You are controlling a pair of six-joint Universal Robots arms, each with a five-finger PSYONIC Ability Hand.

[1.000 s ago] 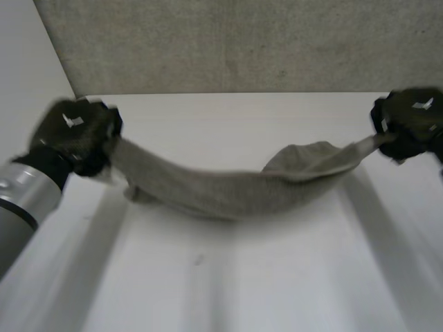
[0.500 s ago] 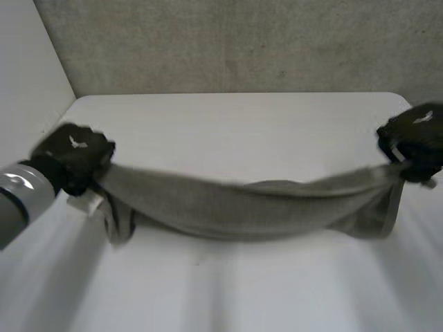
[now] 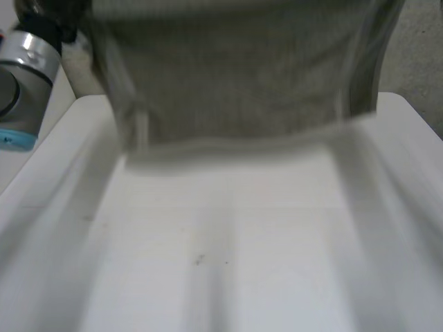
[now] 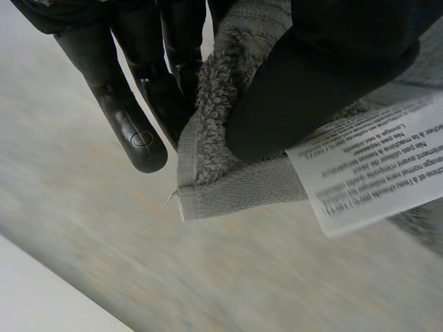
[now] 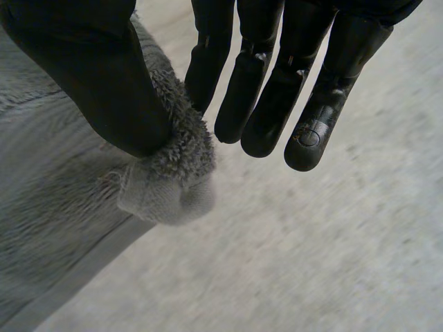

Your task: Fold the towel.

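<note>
We see the towel held up in the air and spread wide like a curtain. It hangs in front of the far edge of the white table and hides most of that edge from us. The bottom hem of the towel runs almost straight across, above the far part of the table, and we cannot tell if it touches the table. The near part of the table is bare and white. The far right corner of the table peeks out beside the towel. The left arm, grey with a light-blue cap, reaches up by the far left corner of the table, next to the towel's left side. In the left wrist view, the left hand has one corner of the towel. Its big thumb presses the fluffy cloth against the side of its fingers, and those fingers are long and straight, not curled. The stitched corner pokes out just past the thumb tip, and a white label with small print hangs from the towel's hem right by the thumb. In the right wrist view, the right hand has another corner of the towel. Its thumb squeezes the cloth against the nearest finger, and a little bunched tip of the corner sticks out under the thumb. The other fingers point out straight, close side by side, and touch nothing.
</note>
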